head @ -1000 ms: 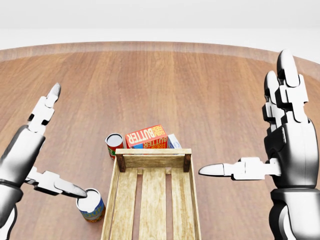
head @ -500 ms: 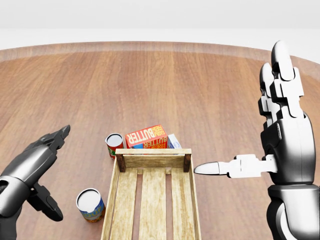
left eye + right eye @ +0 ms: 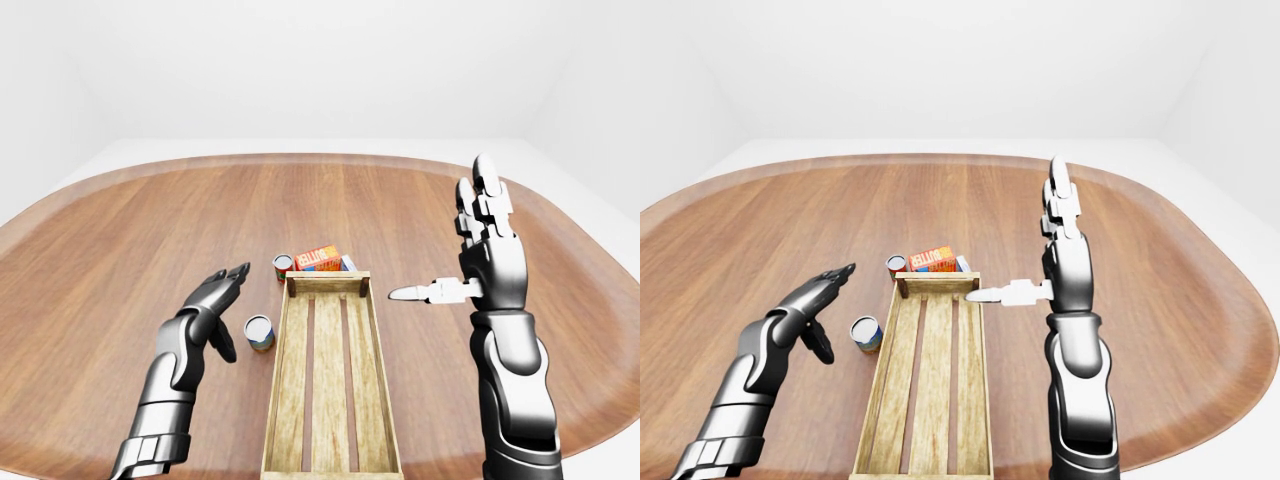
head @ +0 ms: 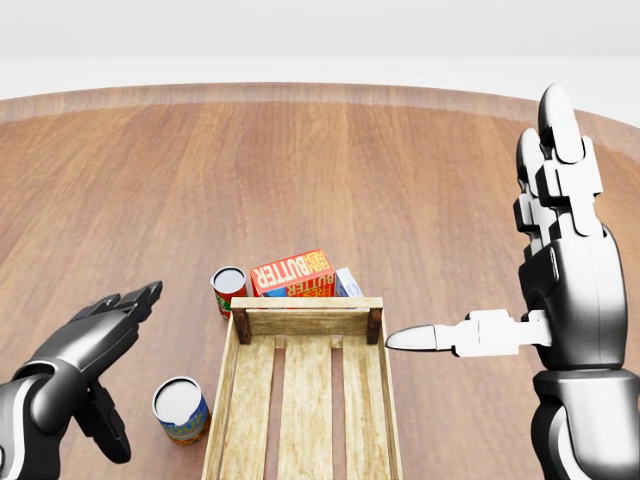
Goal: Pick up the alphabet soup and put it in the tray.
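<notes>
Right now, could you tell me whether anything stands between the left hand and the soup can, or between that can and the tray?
Nothing visible does. The left hand hovers open just left of the alphabet soup can, with bare table between them. The can stands right beside the tray; only the tray's low left wall separates them.

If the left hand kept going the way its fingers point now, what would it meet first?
Probably nothing close: the left hand points up-right across bare wooden table, seemingly passing left of the red-labelled can; depth is unclear.

Open worktop [image 3: 130, 250] lies left of the alphabet soup [image 4: 181, 410]; the tray [image 4: 222, 400] wall stands just right of it, and a red can [image 4: 228, 290] sits above
</notes>
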